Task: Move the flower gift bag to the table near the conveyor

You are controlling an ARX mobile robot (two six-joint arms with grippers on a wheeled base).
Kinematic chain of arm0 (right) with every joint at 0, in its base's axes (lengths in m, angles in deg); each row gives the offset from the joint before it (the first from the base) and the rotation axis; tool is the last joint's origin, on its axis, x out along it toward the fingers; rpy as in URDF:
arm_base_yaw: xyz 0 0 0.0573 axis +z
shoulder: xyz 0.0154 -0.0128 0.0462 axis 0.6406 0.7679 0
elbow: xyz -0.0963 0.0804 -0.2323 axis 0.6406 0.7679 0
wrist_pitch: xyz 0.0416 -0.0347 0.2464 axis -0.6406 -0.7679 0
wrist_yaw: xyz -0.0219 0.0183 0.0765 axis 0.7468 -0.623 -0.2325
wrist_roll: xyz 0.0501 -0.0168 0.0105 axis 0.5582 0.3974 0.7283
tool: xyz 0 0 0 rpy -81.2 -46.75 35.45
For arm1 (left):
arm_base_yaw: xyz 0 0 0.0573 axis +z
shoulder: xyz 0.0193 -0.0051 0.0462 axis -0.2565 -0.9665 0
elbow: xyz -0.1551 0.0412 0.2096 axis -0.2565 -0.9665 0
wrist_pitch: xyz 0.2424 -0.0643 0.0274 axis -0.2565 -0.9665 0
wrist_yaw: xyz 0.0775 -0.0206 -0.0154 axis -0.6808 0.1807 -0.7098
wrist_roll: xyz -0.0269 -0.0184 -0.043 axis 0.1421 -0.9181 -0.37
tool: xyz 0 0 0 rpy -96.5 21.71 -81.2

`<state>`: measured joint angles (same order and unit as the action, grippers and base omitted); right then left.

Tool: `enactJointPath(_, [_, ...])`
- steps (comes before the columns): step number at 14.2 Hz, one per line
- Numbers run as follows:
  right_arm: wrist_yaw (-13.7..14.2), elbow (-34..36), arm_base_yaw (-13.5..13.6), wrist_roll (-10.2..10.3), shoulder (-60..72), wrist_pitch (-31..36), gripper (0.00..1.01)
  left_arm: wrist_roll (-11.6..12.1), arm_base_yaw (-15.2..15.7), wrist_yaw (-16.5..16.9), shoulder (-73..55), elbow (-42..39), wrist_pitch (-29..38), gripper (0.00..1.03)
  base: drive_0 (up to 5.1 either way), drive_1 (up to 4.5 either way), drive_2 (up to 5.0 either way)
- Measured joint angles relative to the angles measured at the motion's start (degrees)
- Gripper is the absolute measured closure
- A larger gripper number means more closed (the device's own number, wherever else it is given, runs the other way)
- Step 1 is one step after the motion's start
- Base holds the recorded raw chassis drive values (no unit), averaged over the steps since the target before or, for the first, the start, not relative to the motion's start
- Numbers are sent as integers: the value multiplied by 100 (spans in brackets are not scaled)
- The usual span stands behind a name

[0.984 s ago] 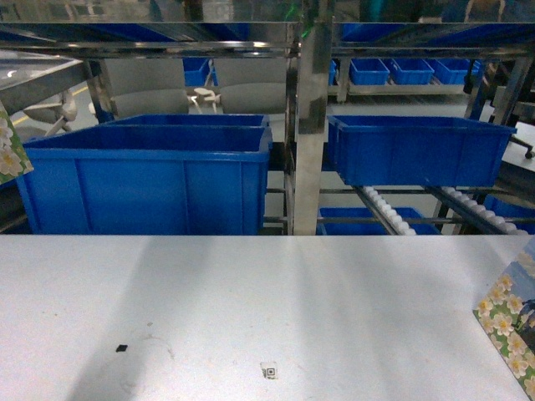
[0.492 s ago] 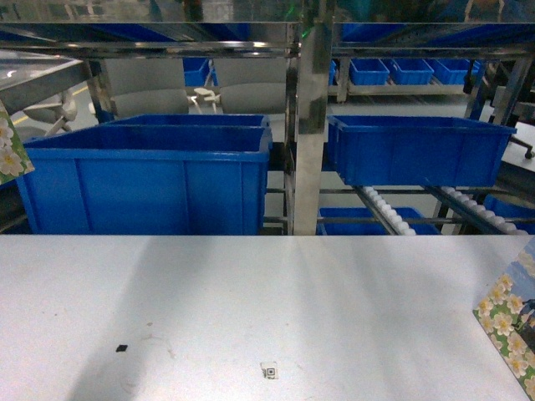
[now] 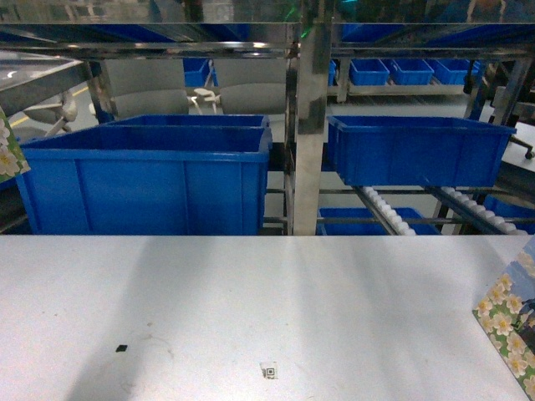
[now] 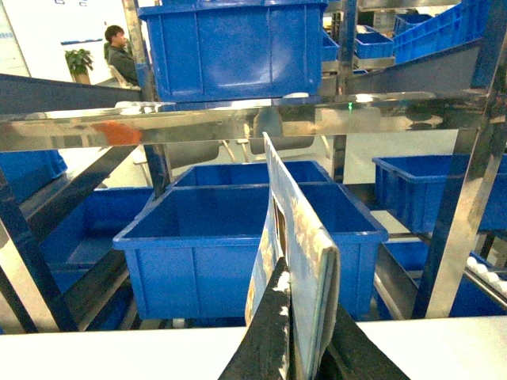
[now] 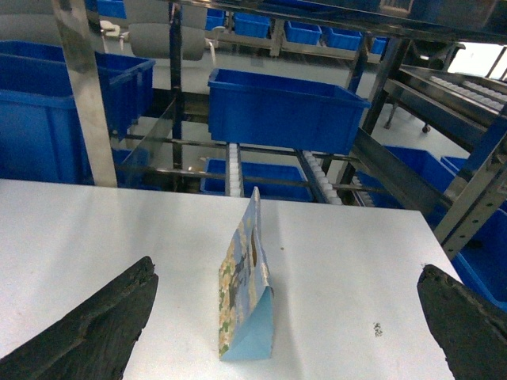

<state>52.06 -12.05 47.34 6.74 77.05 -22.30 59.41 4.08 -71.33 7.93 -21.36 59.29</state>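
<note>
Left jaws clamp a flower gift bag (image 4: 297, 261); right jaws gape short of another bag (image 5: 244, 289) standing near the table (image 3: 251, 301) edge.

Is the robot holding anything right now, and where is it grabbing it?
Yes. The left gripper pinches a flower gift bag by its bottom edge. The right gripper is open, holding nothing.

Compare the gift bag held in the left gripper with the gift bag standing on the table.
The held bag is clamped between the left gripper's fingers, lifted in front of the blue bins; the standing bag rests upright on the white table, untouched, beyond the open right gripper's fingers. The held bag looks pressed flat; the standing bag spreads at its base. Both carry a flower print.
</note>
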Motion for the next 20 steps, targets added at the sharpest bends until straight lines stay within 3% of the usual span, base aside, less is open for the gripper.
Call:
enactJointPath(4, [-2,0,0,0,-2,15,3,0,-17,-11,-28,0,46,101,0,0,0])
enactJointPath(7, [-2,0,0,2,-2,15,3,37,-654,-542,-1045,96,656,101,0,0,0])
enactJointPath(11, [-2,0,0,0,-2,15,3,203,-1123,-949,-2304,686,1419,101,0,0,0])
enactJointPath(15, [-2,0,0,0,-2,15,3,299,-1259,-1545,-3742,785,2092,101,0,0,0])
enactJointPath(20, [-2,0,0,0,-2,15,3,302,-1294,-1698,-4419,824,2461,101,0,0,0])
